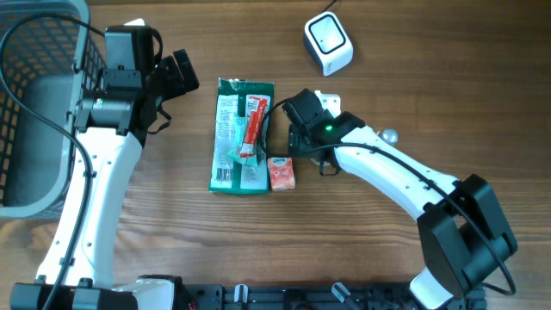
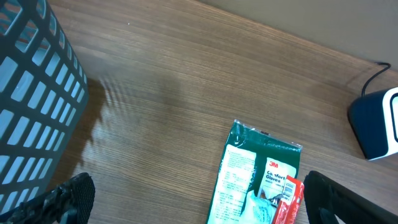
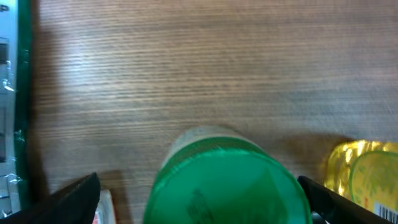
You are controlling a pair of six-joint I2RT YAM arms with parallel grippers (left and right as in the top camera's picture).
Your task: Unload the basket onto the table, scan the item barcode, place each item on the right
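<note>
**OVERHEAD**
- Table (image 1: 430, 86): wood, carrying everything.
- Scanner (image 1: 328, 43): white, sitting upper right of frame, well apart from the items.
- Glove pack (image 1: 243, 136): green, lying flat at centre, long side running up-down.
- Red tube (image 1: 252, 129): lying on top of glove pack, slightly tilted.
- Orange packet (image 1: 281, 173): lying just beside pack's lower right corner.
- Basket (image 1: 34, 103): grey mesh, filling upper left.
- L gripper (image 1: 182, 73): hovering betw. basket and pack, fingers spread, holding nothing.
- R gripper (image 1: 297, 120): hanging just right of pack, higher in frame than orange packet.

**LEFT WRIST**
- Basket (image 2: 31, 93): taking up left edge.
- Glove pack (image 2: 255, 180): showing lower centre-right, top edge pointing up-frame.
- Red tube (image 2: 287, 199): peeking in at bottom, lying on pack.
- Scanner (image 2: 376, 124): sitting at right edge, cable (image 2: 373, 74) running off upward.
- L gripper (image 2: 205, 202): fingers (image 2: 68, 199) sitting at both lower corners, wide apart, gripping nothing.

**RIGHT WRIST**
- Green-capped container (image 3: 227, 180): round top showing lower centre, sitting betw. the fingers, gap showing on left side only.
- Yellow packet (image 3: 367, 174): shiny, lying lower right, barcode strip showing.
- Glove pack (image 3: 18, 93): only an edge showing along left side.
- R gripper (image 3: 202, 199): fingers (image 3: 68, 199) spread to both lower corners, released, clamping nothing.
- Item meant for scanning: cannot tell which.
</note>
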